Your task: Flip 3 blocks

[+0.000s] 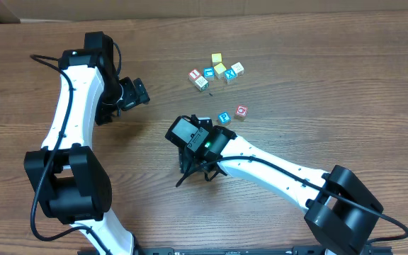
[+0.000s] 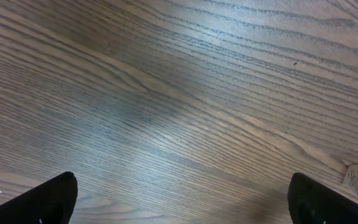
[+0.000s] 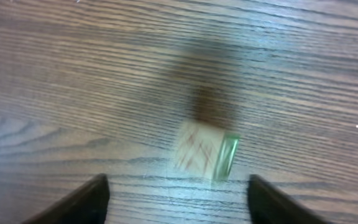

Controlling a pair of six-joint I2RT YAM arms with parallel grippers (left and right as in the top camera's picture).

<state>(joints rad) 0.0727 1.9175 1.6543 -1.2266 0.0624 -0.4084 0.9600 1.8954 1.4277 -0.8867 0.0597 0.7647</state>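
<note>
A: Right gripper [image 3: 178, 186], condition?

B: Spread apart, clamped on nothing. Confirmed in the wrist view: bare table [image 3: 55, 74] on both sides of the pale block [image 3: 204, 152], no contact with either finger [image 3: 86, 199].

A: Position of that block?

B: Down on the table, between the fingers and slightly ahead of them, green-edged side turned right. Blurred, so exact pose not readable; judged to be mid-roll. Hidden under the wrist in the overhead view.

A: Reason for the wide stance?

B: Presumably to leave room for tipping over without catching a finger. Recommend no re-grip until settled.

A: Left gripper [image 2: 182, 186]?

B: Spread fully, empty, parked over bare wood. Positioned well apart from the work, likely to avoid crowding the right arm.

A: Other candidates?

B: Teal-letter block [image 1: 224, 117] and red-ring block [image 1: 241, 111], side by side just beyond the right wrist, apart from the far cluster [image 1: 218, 69]. Probably placed there for easy reach. Cannot tell which faces count as flipped.
</note>
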